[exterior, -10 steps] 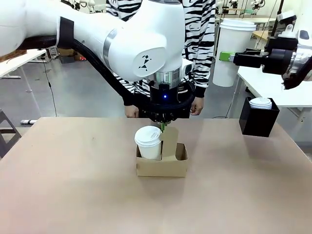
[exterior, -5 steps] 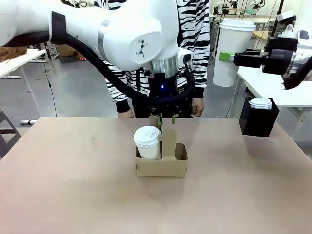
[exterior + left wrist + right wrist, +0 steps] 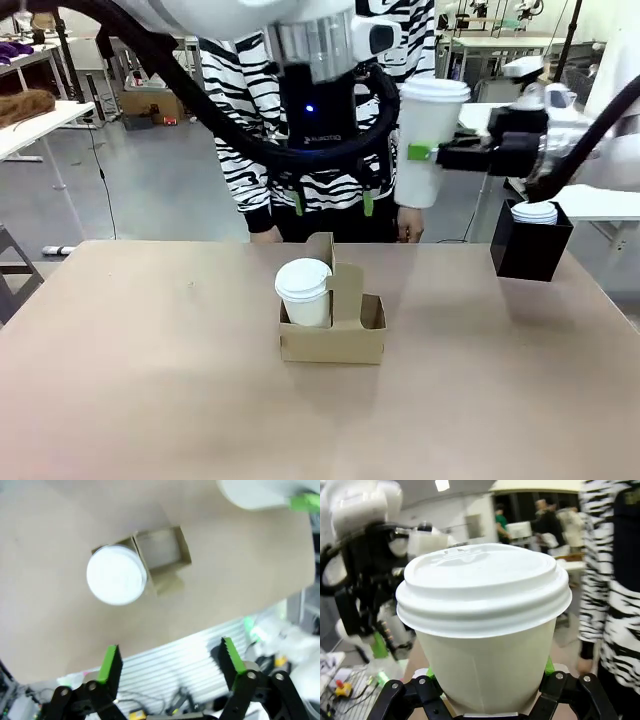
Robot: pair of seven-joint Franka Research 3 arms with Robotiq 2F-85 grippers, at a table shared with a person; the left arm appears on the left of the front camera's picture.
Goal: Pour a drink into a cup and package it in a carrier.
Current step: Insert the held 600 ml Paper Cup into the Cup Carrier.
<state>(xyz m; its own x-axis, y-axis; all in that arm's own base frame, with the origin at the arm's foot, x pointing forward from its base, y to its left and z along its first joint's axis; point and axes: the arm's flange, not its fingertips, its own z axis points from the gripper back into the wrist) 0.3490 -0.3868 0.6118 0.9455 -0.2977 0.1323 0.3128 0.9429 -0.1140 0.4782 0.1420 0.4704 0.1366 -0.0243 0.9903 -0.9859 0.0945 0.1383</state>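
The left gripper [image 3: 333, 203] is hanging well above the carrier [image 3: 332, 340] and pointing straight down. Its jaws are standing wide apart with nothing between them. In the left wrist view its 2 green fingertips [image 3: 111, 661] are framing empty space, and the carrier [image 3: 184, 555] is showing far below.

The carrier is sitting near the middle of the tabletop [image 3: 140, 390]. 1 white lidded cup [image 3: 303, 290] is standing upright in the slot on the robot's left side of the handle tab [image 3: 347, 290], just beside that tab. The slot on the other side is showing its bare cardboard floor.

The right gripper [image 3: 425, 153] is reaching in sideways from the right. Its jaws are clamping the wall of a second cup [image 3: 430, 140], white with a white lid. This cup is being held upright in the air, higher than the carrier and off to the carrier's right, near the left gripper's wrist. In the right wrist view the second cup [image 3: 482, 625] is sitting between the 2 black fingers, its lid on.

A black box [image 3: 530, 250] is standing at the far right of the tabletop, with white lids [image 3: 535, 211] showing at its open top. A person [image 3: 245, 120] in a black-and-white striped top is standing at the far side, both hands [image 3: 405, 222] hanging low by the tabletop's far edge.
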